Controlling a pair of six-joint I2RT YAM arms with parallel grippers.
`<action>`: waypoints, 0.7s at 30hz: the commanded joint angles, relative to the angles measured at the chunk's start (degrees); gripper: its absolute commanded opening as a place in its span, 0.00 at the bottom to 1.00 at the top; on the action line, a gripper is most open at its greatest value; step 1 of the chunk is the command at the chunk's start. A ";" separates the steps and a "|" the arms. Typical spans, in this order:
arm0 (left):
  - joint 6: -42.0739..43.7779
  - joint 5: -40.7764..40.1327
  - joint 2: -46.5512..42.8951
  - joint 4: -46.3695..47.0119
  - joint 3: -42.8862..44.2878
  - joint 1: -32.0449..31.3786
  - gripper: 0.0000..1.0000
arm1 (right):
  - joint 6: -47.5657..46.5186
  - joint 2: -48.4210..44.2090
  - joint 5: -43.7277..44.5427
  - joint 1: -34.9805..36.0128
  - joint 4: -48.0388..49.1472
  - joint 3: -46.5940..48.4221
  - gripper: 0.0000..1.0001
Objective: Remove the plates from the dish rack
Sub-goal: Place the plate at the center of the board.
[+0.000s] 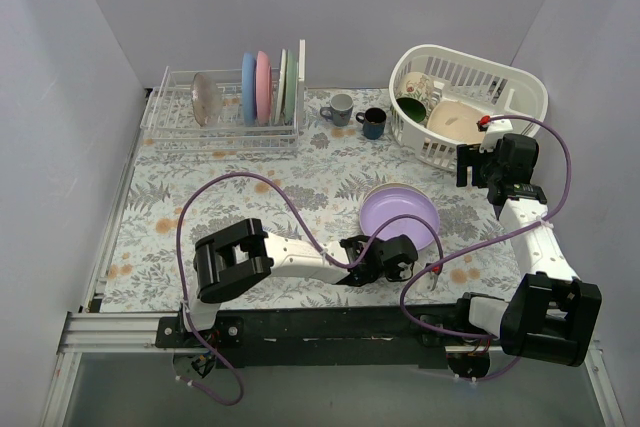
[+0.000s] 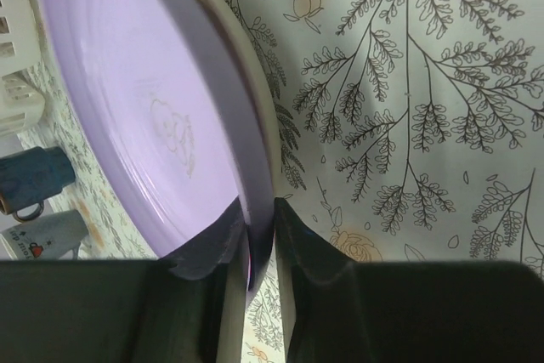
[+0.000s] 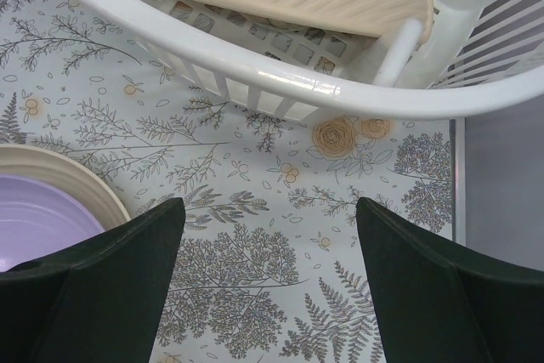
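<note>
Top external view. Purple plate [image 1: 398, 215]: on top of a beige plate, front centre, well apart from the dish rack [image 1: 225, 135]. Left gripper [image 1: 396, 265]: pinching the plate's near rim. Right gripper [image 1: 470, 162]: fingers spread, holding nothing, just beside the white basket [image 1: 520, 82]. Rack, back left: brown plate [image 1: 207, 99], blue plate [image 1: 248, 87], pink plate [image 1: 263, 87] and green plate [image 1: 286, 85], all upright. Between rack and basket: grey mug [image 1: 338, 109], dark blue mug [image 1: 373, 123].

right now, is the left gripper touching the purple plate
Touching. The left wrist view shows the left gripper clamped on the rim of the purple plate, one finger on each face.
</note>
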 commanded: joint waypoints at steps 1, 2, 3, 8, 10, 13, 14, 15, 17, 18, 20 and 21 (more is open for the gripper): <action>0.37 -1.21 -1.55 0.60 0.41 -0.15 0.22 | -0.25 -1.57 -0.97 -0.32 1.13 0.78 0.90; 0.28 -1.21 -1.46 0.69 0.50 -0.15 0.24 | -0.16 -1.57 -1.06 -0.32 1.04 0.69 0.90; 0.28 -1.21 -1.46 0.69 0.50 -0.07 0.29 | -0.16 -1.57 -1.15 -0.32 1.04 0.69 0.90; 0.63 -1.73 -1.55 0.78 0.85 -0.07 0.40 | -0.16 -1.57 -1.50 -0.32 1.04 0.61 0.90; 0.72 -2.00 -1.64 0.86 0.94 -0.07 0.43 | -0.08 -1.48 -1.59 -0.32 1.04 0.61 0.90; 1.07 -2.44 -1.99 0.95 1.38 -0.15 0.47 | -0.08 -1.39 -1.68 -0.32 1.04 0.69 0.90; 1.07 -2.53 -2.16 0.86 1.73 -0.15 0.47 | 0.01 -1.22 -1.85 -0.32 1.04 0.61 0.90; 1.24 -2.88 -2.34 0.78 1.82 -0.07 0.48 | 0.10 -1.22 -1.94 -0.32 0.95 0.69 0.90; 1.33 -3.05 -3.04 0.78 2.08 -0.15 0.51 | 0.10 -1.04 -2.11 -0.32 0.95 0.61 0.90; 1.33 -3.40 -3.39 0.95 2.17 -0.07 0.53 | 0.10 -0.95 -2.12 -0.32 0.95 0.69 0.90; 1.42 -3.76 -4.44 0.95 2.43 -0.07 0.60 | 0.10 -0.78 -2.38 -0.32 0.95 0.61 0.90; 0.99 -3.58 -5.76 1.04 2.78 -0.07 0.63 | 0.10 -0.60 -2.38 -0.23 0.95 0.69 0.90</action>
